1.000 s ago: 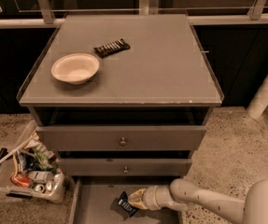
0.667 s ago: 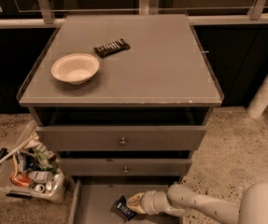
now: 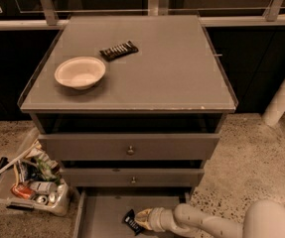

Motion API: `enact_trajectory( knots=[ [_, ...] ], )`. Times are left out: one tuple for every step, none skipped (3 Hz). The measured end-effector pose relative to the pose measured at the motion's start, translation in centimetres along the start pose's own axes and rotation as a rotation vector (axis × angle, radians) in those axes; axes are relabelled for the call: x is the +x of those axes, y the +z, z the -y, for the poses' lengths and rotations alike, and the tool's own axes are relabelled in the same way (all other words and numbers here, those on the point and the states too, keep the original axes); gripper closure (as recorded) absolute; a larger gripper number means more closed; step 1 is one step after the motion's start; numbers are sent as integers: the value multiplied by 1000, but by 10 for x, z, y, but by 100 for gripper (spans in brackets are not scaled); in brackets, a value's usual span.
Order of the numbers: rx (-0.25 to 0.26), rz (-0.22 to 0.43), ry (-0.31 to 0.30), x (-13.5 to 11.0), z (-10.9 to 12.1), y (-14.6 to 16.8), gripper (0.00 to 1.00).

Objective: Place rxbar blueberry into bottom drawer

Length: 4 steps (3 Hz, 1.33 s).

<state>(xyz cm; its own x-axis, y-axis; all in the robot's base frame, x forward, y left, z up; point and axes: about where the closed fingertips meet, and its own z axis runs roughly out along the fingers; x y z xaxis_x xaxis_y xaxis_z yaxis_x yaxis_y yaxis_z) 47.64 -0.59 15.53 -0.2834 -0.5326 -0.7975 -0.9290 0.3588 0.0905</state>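
One thing sits at the gripper's (image 3: pixel 142 215) tip: the rxbar blueberry (image 3: pixel 130 222), just leftward inside the bottom drawer (image 3: pixel 104 215), long axis diagonal. Whether the gripper clamps it, I cannot tell.

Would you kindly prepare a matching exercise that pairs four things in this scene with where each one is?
Things:
1. bowl
2. blue snack bar
3. plastic bin
4. gripper

Places:
A. on the floor, left of the cabinet
B. reaching into the bottom drawer from the right
C. on the cabinet top, left side, near a dark bar
D. over the bottom drawer's floor, just left of the gripper's tip

Pairs: 1-C, 2-D, 3-A, 4-B
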Motion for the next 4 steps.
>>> enact_trajectory(
  knots=[
    [63,-14,17,17,14,5,100],
    [64,-15,17,17,14,5,81],
    [64,-15,17,17,14,5,58],
    [64,-15,17,17,14,5,35]
  ],
)
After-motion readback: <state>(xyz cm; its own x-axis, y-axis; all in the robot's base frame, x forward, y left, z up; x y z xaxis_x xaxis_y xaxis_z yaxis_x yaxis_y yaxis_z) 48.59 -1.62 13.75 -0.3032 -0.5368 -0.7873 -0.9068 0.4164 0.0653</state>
